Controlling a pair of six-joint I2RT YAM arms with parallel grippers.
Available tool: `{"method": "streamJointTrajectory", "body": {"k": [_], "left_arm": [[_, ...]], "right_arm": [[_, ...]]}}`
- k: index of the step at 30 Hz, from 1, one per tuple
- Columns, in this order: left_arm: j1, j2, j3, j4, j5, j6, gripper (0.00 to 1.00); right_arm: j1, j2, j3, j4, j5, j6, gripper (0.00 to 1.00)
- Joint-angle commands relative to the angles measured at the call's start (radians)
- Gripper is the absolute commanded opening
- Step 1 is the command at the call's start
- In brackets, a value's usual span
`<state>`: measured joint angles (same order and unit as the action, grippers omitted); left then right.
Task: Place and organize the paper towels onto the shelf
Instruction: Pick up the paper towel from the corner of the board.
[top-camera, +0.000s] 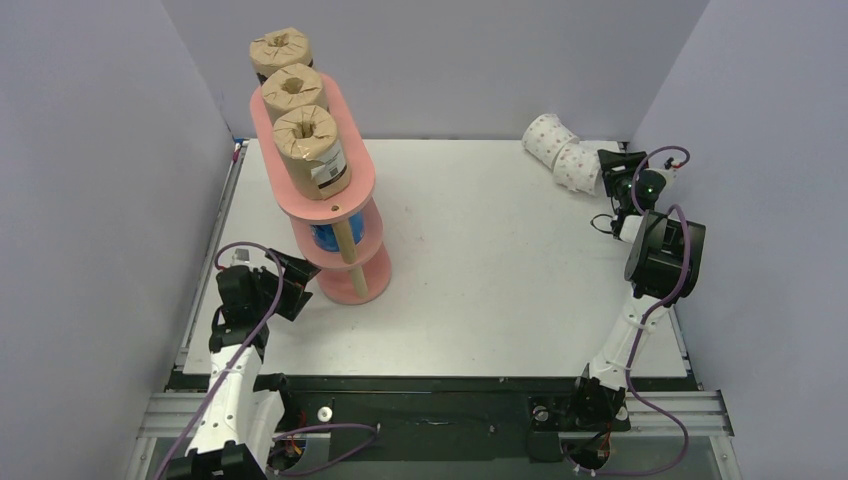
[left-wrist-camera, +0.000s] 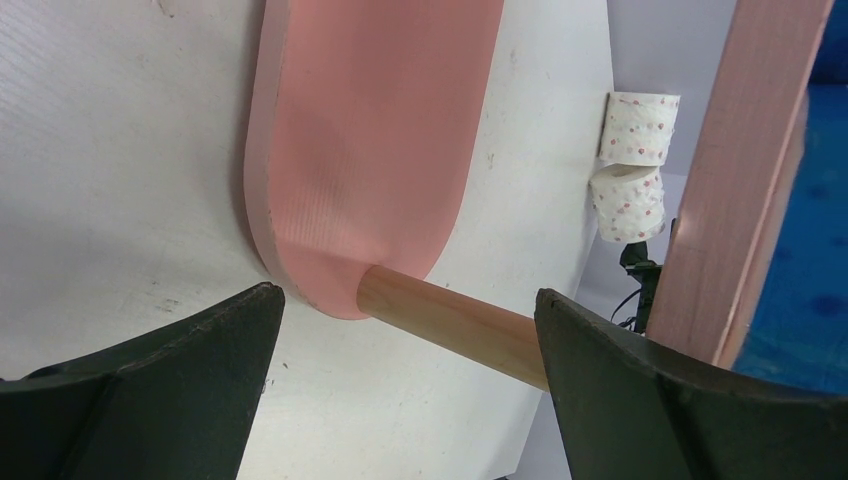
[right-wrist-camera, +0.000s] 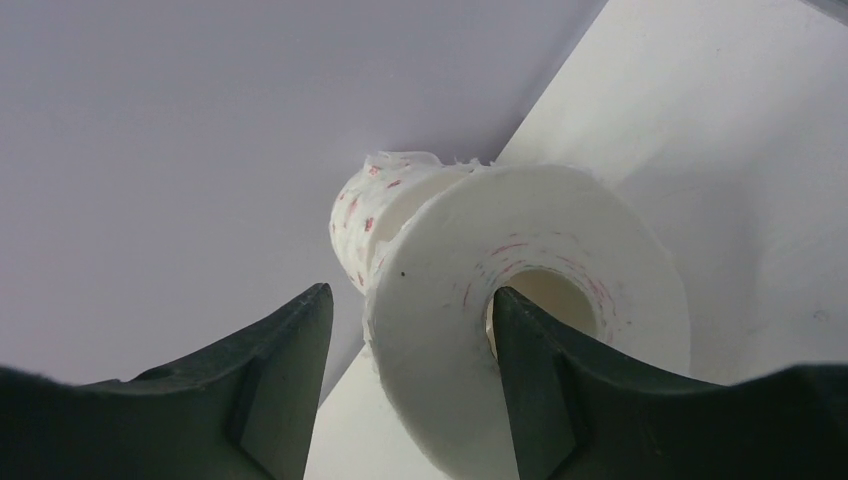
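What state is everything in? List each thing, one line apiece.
Shelf: upright.
Brown rolls: three upright on top tier.
Blue roll: on middle tier.
Dotted rolls: two lying on the table.
Left pincer: open, empty, beside the shelf.
Right pincer: straddling one dotted roll's rim; grip unclear.

Top cam high at 6 o'clock over tabletop (top-camera: 480, 260); L wrist close on shelf (left-wrist-camera: 370, 150), R wrist tight on 1-o'clock dotted rolls (right-wrist-camera: 520, 290), common to all views.

Three brown rolls (top-camera: 310, 150), two white pink-dotted rolls (top-camera: 560, 152), one three-tier pink shelf (top-camera: 357, 285) (blue rolls (top-camera: 328, 238) inside, count hidden).
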<state>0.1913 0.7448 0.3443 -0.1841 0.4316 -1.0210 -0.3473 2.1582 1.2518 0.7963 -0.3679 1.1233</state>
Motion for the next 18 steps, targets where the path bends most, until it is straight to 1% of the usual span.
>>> {"method": "streamJointTrajectory", "body": {"k": [1,3,9,11,16,18], "left_arm": [[-0.004,-0.02,0.001,0.009,0.012,-0.013,0.97],[-0.004,-0.023,0.0,0.008,0.011,-0.015,0.96],[-0.003,-0.034,-0.003,0.007,0.011,-0.023,0.97],[-0.003,-0.036,-0.002,0.007,0.01,-0.024,0.96],[-0.004,-0.045,-0.005,0.005,0.015,-0.027,0.96],[-0.003,-0.051,-0.007,0.001,0.016,-0.027,0.96]], "right_arm": [[-0.004,0.02,0.009,0.137,-0.059,0.035,0.55],[-0.005,0.03,0.022,0.128,-0.08,0.035,0.56],[-0.004,0.022,0.029,0.043,-0.093,-0.033,0.67],[-0.003,0.012,0.028,0.005,-0.092,-0.061,0.69],[0.006,0.005,0.035,-0.073,-0.097,-0.103,0.7],[0.009,0.008,0.031,-0.069,-0.108,-0.102,0.67]]}}
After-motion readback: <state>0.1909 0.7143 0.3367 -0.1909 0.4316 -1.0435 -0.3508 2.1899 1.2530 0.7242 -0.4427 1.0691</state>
